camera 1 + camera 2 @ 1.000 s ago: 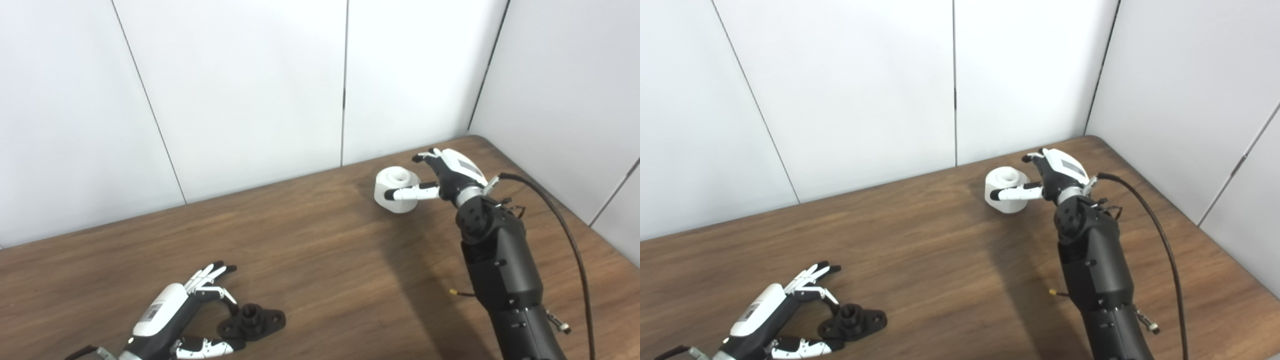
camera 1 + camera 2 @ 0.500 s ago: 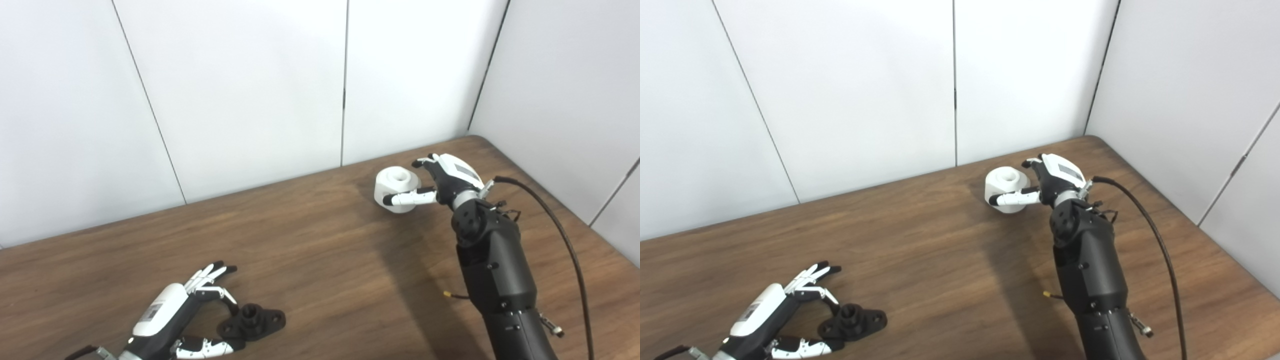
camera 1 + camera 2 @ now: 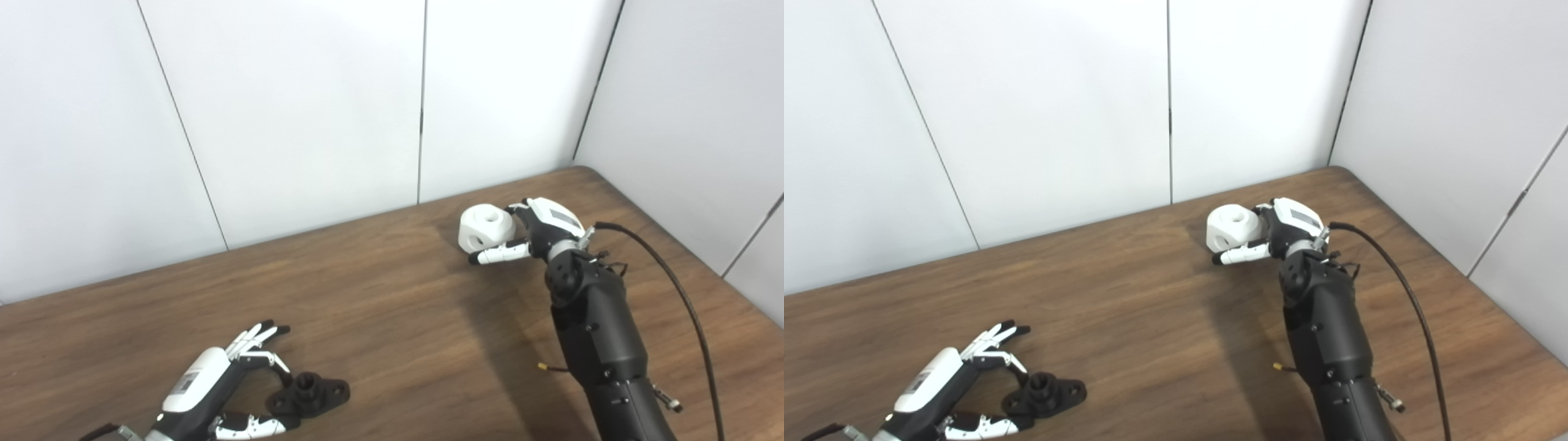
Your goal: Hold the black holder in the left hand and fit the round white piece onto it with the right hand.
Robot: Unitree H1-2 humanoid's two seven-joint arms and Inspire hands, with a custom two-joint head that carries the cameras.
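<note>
- A wooden table point(image 3: 380, 318) with a dark brown grain fills the lower part of both views. It runs from the left edge to the right, and its far right corner is rounded.
- White wall panels point(image 3: 294, 110) stand behind the table on the far side. Thin dark seams divide them; one seam near the middle goes straight up, and one on the left is slanted.
- Another white wall point(image 3: 692, 122) closes the right side and meets the far wall at a dark corner line.
- A soft dark shadow point(image 3: 490, 331) lies on the table surface, right of the middle.
</note>
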